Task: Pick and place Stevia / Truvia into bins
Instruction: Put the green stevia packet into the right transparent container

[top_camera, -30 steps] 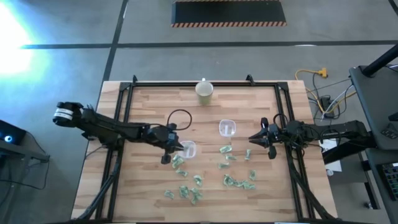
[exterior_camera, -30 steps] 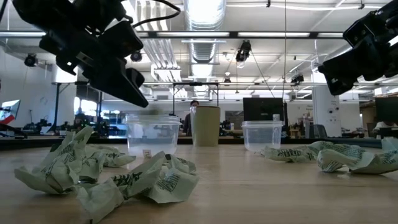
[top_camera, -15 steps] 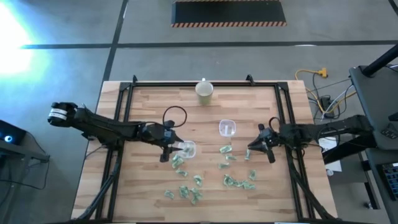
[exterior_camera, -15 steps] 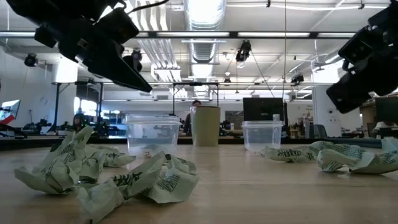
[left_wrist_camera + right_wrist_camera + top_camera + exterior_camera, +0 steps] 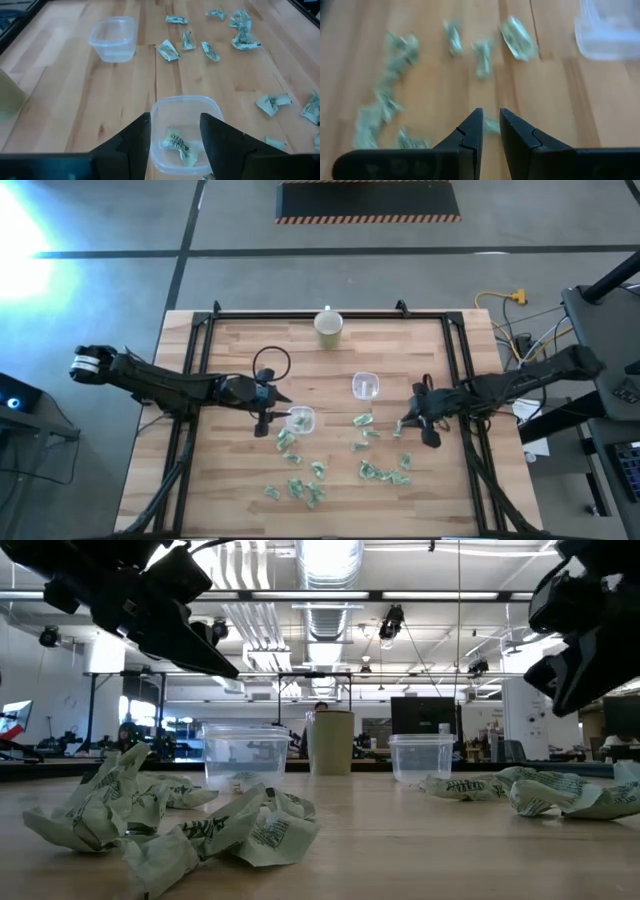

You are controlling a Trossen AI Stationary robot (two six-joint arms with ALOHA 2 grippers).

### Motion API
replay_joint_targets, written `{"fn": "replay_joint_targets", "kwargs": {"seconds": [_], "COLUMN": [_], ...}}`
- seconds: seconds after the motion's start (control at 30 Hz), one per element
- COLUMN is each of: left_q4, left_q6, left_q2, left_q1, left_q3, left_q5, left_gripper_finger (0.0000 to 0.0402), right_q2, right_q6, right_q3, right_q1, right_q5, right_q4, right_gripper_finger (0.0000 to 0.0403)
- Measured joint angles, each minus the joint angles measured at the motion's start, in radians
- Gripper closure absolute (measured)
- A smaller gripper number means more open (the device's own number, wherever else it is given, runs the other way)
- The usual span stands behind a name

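Many crumpled pale green Stevia packets lie across the near half of the table. Two clear bins stand on it: a near one and a far one. My left gripper hangs open just above the near bin's rim, and one packet lies inside on the bin's floor. My right gripper is right of the bins and low over loose packets. Its fingers stand a narrow gap apart with nothing between them. One packet on the table shows through the gap.
A cream cup stands at the far edge in the middle. More packets lie near and left of my right gripper, and a cluster lies in front of the near bin. Black frame rails run along the table's left and right sides.
My left gripper has opened over the near bin and drawn back a little toward the table's left and far side, rising. A packet now lies in that bin. My right gripper has moved toward the near edge and down over the loose packets, its gap unchanged.
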State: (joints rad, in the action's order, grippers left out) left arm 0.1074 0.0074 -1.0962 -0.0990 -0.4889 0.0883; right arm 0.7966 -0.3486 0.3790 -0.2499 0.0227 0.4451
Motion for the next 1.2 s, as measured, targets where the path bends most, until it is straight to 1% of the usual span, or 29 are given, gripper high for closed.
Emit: {"fn": "replay_joint_targets", "kwargs": {"seconds": [0.07, 0.2, 0.3, 0.37, 0.57, 0.6, 0.67, 0.83, 1.0, 1.1, 1.2], "left_q4": [0.004, -0.018, -0.021, -0.022, -0.022, -0.021, -0.023, -0.039, -0.044, -0.045, -0.045], "left_q6": [0.001, 0.006, 0.006, 0.006, 0.006, 0.006, 0.006, 0.006, 0.006, 0.006, 0.006], "left_q2": [0.0, 0.005, 0.012, 0.013, 0.018, 0.018, 0.018, 0.018, 0.018, 0.018, 0.018], "left_q1": [0.0, 0.0, 0.0, 0.0, 0.001, 0.001, 0.001, 0.0, 0.0, 0.0, 0.0], "left_q3": [0.001, 0.003, 0.005, 0.005, 0.005, 0.005, 0.005, 0.005, 0.005, 0.005, 0.005], "left_q5": [0.0, 0.0, 0.0, 0.0, 0.0, 0.0, 0.0, 0.0, 0.0, 0.0, 0.0], "left_gripper_finger": [0.0246, 0.0246, 0.0246, 0.0246, 0.0246, 0.0246, 0.0246, 0.0246, 0.0246, 0.0246, 0.0246], "right_q2": [0.059, 0.174, 0.256, 0.308, 0.457, 0.477, 0.512, 0.577, 0.619, 0.63, 0.637], "right_q6": [0.0, -0.015, -0.083, -0.196, -0.65, -0.708, -0.765, -0.695, -0.676, -0.664, -0.661], "right_q3": [0.04, 0.119, 0.178, 0.215, 0.329, 0.345, 0.369, 0.411, 0.451, 0.47, 0.481], "right_q1": [-0.009, -0.013, -0.013, -0.012, -0.012, -0.012, -0.012, -0.012, -0.012, -0.018, -0.023], "right_q5": [0.007, 0.006, 0.004, 0.005, 0.004, 0.004, 0.005, 0.005, 0.009, 0.046, 0.056], "right_q4": [0.059, 0.068, 0.101, 0.154, 0.406, 0.435, 0.447, 0.437, 0.43, 0.431, 0.429], "right_gripper_finger": [0.0346, 0.0346, 0.0346, 0.0346, 0.0348, 0.035, 0.0351, 0.035, 0.0348, 0.0338, 0.0316]}}
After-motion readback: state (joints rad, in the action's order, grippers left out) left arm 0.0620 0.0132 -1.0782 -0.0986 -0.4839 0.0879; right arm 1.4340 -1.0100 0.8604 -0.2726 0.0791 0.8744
